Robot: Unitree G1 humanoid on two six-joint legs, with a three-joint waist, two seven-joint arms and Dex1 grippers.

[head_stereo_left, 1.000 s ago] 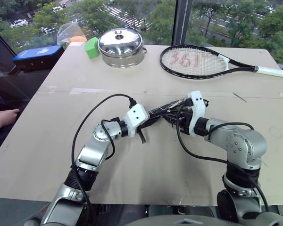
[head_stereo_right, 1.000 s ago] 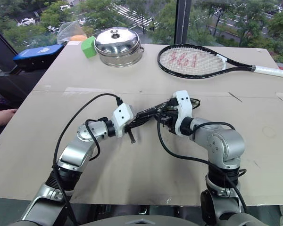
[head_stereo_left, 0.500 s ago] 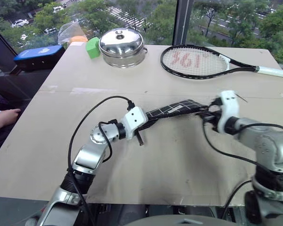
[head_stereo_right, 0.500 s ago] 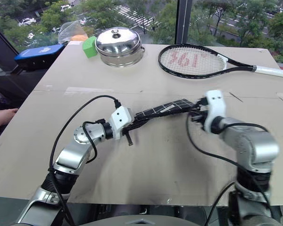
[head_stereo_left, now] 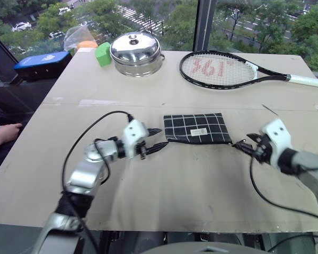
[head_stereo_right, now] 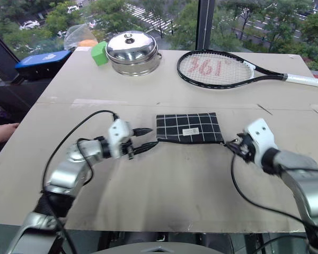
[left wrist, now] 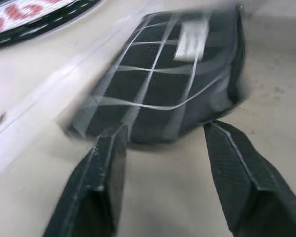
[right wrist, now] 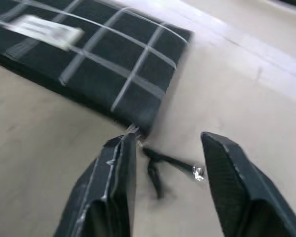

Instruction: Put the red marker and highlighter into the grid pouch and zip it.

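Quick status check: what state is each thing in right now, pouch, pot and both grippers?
Grid pouch: lying flat on the table, released, pull cord at its right end.
Pot: lid on.
Left gripper: open, beside the pouch's left end.
Right gripper: open, by the pull cord.

Grid pouch (left wrist: 163,84) lies flat on desk (left wrist: 177,197), frame centre; two black fingers (left wrist: 96,192) spread apart just short of its near edge.
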